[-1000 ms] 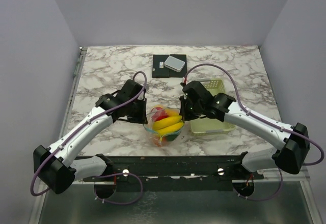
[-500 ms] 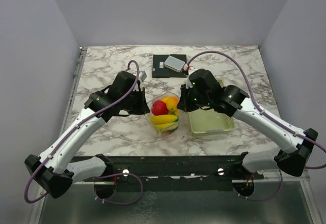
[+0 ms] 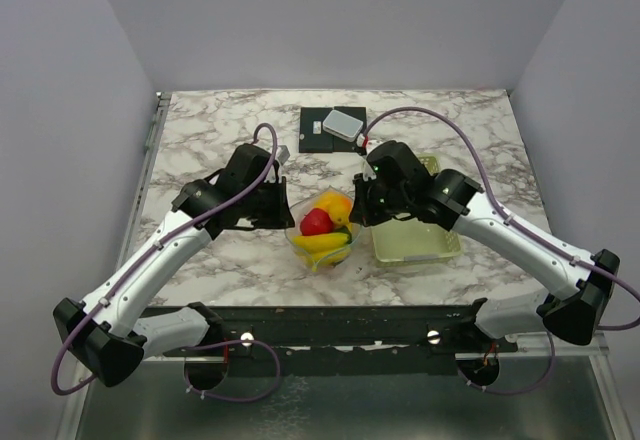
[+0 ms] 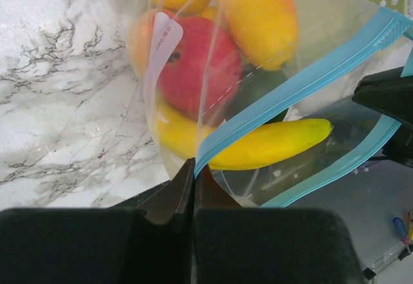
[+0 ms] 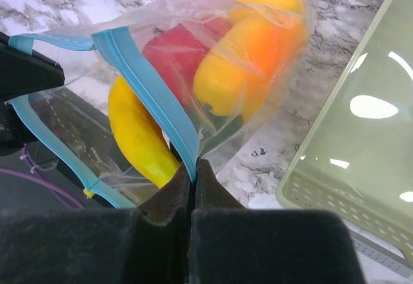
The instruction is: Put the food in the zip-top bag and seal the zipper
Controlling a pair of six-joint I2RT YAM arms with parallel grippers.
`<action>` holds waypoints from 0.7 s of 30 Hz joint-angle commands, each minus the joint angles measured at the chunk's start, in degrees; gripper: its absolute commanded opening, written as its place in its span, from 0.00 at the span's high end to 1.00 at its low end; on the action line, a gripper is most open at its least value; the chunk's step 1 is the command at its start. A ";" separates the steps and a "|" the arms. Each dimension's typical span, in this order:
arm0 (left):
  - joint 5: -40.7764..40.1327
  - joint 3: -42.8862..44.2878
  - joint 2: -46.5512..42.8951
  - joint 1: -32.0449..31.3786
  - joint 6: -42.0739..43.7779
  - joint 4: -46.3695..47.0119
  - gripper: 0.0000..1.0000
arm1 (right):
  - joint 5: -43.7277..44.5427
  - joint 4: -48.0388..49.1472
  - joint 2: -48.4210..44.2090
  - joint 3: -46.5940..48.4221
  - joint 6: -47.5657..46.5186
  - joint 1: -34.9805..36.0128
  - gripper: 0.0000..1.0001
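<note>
The clear zip-top bag (image 3: pixel 325 230) is held between my two grippers at the table's middle. Inside lies the food: a red apple (image 4: pixel 200 64), a yellow banana (image 4: pixel 271 147) and orange-yellow fruit (image 5: pixel 245 64). The left gripper (image 4: pixel 193 168) is shut on one end of the blue zipper (image 4: pixel 303 81). At the strip's other end the right gripper (image 5: pixel 193 168) is shut on the zipper (image 5: pixel 151 90). A second blue strip (image 5: pixel 51 148) curves away from the pinched one, so the mouth gapes. In the top view the left gripper (image 3: pixel 284 212) and right gripper (image 3: pixel 358 210) flank the bag.
The pale yellow-green slotted basket (image 3: pixel 425 248) stands just right of the bag, under the right arm. A black pad (image 3: pixel 318 132) with a grey box (image 3: pixel 343 123) lies at the back. The table's near edge runs just in front of the bag.
Both grippers lifted the bag a little higher over the table's middle. The fruits shifted inside; the apple now shows on top. Both grips stayed shut.
</note>
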 commanded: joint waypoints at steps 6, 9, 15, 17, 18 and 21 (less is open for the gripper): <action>0.59 4.14 -0.77 0.22 -0.99 1.34 1.00 | -0.78 2.09 -2.44 0.39 -0.49 -0.03 0.93; 2.45 3.05 -1.37 0.26 -2.63 3.41 1.00 | -0.02 3.53 -2.70 -0.48 -0.26 -0.03 0.86; 5.58 1.40 -2.48 0.26 -5.88 7.57 1.00 | -2.38 6.72 -2.80 -0.55 0.06 -0.03 0.99; 6.43 1.40 -2.30 0.26 -6.64 8.60 1.00 | -3.67 7.45 -2.06 -0.01 0.05 -0.03 0.99; 6.91 1.36 -2.27 0.26 -7.07 9.20 1.00 | -4.78 7.85 -1.57 0.26 0.12 -0.03 0.99; 8.34 0.04 -2.26 0.26 -8.73 11.91 1.00 | -8.06 10.38 -0.50 0.12 1.39 -0.03 0.99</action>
